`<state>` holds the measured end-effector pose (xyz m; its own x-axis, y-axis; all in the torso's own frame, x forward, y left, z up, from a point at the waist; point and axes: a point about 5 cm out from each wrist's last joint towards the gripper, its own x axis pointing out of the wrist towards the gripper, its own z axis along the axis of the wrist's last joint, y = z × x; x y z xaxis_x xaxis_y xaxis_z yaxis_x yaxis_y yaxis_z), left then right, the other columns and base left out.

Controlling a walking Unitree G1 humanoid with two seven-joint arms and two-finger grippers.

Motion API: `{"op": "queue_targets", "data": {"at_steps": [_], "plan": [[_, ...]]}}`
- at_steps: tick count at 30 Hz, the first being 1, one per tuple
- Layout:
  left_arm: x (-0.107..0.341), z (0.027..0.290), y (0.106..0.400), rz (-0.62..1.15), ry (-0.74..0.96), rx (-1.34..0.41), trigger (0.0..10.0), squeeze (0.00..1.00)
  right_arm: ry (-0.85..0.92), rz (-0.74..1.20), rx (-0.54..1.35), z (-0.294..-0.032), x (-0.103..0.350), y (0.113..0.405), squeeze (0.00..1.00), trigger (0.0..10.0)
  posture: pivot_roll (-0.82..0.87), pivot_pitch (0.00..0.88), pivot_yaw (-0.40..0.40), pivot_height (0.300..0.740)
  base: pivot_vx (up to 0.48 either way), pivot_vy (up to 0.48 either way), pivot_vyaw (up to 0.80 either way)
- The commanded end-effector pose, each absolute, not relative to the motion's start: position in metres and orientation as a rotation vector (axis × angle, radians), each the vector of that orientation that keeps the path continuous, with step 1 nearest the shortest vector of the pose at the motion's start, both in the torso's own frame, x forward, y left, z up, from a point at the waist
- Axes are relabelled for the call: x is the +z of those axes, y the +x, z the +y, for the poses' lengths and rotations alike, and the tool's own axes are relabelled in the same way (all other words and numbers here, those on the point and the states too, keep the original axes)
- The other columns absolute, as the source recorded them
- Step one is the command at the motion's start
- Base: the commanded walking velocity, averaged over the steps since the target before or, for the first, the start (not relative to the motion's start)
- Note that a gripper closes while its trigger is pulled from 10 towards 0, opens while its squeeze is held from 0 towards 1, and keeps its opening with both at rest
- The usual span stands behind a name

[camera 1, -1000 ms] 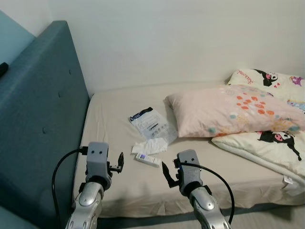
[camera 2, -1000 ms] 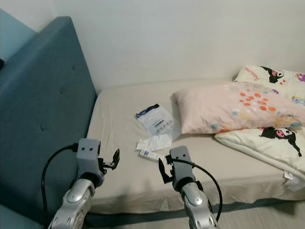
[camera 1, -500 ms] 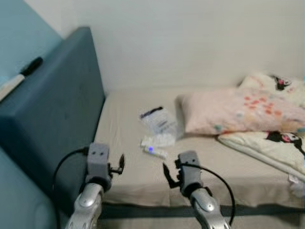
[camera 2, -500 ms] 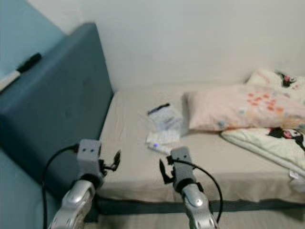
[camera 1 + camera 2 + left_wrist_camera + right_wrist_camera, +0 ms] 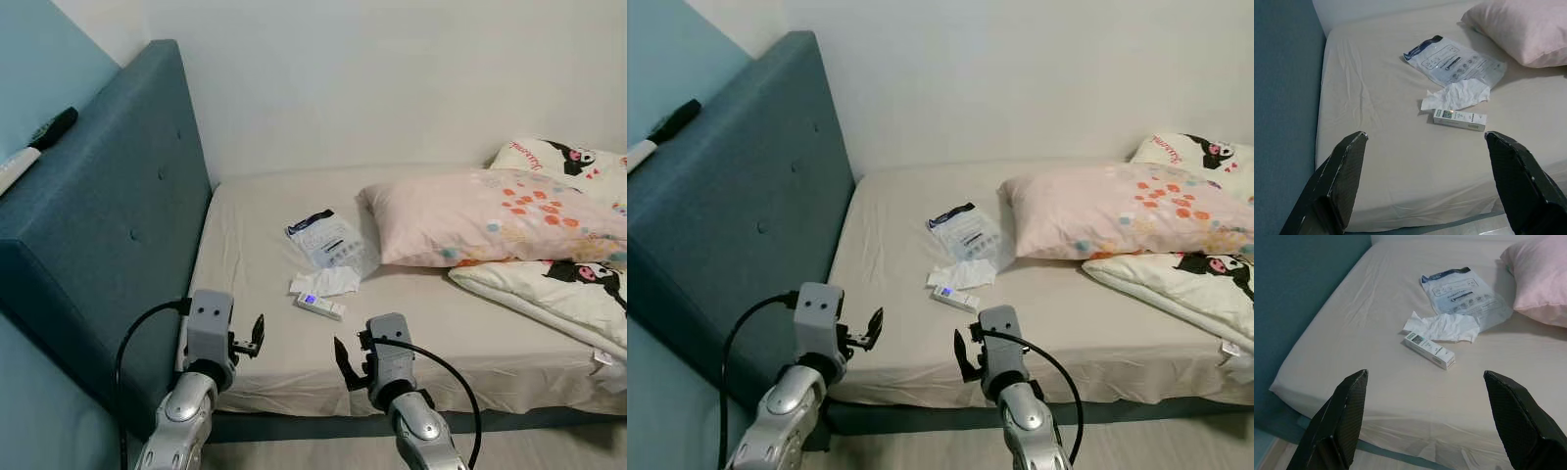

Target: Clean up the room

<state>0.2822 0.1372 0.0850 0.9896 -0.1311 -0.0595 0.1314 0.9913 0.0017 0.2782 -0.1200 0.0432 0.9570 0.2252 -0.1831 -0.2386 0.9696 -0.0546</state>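
- Left gripper (image 5: pixel 257 336): black fingers spread apart, holding nothing, raised near the bed's (image 5: pixel 255 294) front edge.
- Right gripper (image 5: pixel 340 354): fingers likewise apart and empty, level with the left one.
- Small white rectangular box (image 5: pixel 1459 119): lies flat on the beige sheet, ahead of and between both grippers, well apart from each.
- Crumpled white tissue (image 5: pixel 1457 94): soft, irregular, touching the box on its far side.
- Flat clear plastic pouch (image 5: pixel 1454 61) with printed paper inside: beyond the tissue, beside the pink patterned pillow (image 5: pixel 490 220).
- Cartoon-print quilt (image 5: pixel 549 284): folded, to the right of the right gripper.
- Teal padded headboard (image 5: pixel 98 235): buttoned fabric, to the left of the left gripper.
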Motion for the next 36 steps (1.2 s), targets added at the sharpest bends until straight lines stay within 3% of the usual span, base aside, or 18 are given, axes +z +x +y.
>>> {"op": "queue_targets", "data": {"at_steps": [1, 9, 36], "plan": [[0.082, 0.14, 0.281, 0.081, 0.032, -0.124, 10.0, 0.0, -0.073, 0.172, 0.232, -0.121, 0.044, 0.278, 0.0, 10.0, 0.01, 0.071, 0.028, 0.74, 0.0, 0.0, 0.0], [0.083, 0.14, 0.281, 0.058, 0.015, -0.11, 10.0, 0.0, -0.088, 0.164, 0.242, -0.122, 0.046, 0.28, 0.0, 10.0, 0.01, 0.068, 0.021, 0.74, 0.096, 0.0, 0.0], [0.085, 0.14, 0.283, 0.052, -0.012, -0.097, 10.0, 0.0, -0.178, 0.076, 0.246, -0.128, 0.059, 0.285, 0.0, 10.0, 0.0, 0.078, -0.005, 0.74, 0.327, 0.0, 0.0]]}}
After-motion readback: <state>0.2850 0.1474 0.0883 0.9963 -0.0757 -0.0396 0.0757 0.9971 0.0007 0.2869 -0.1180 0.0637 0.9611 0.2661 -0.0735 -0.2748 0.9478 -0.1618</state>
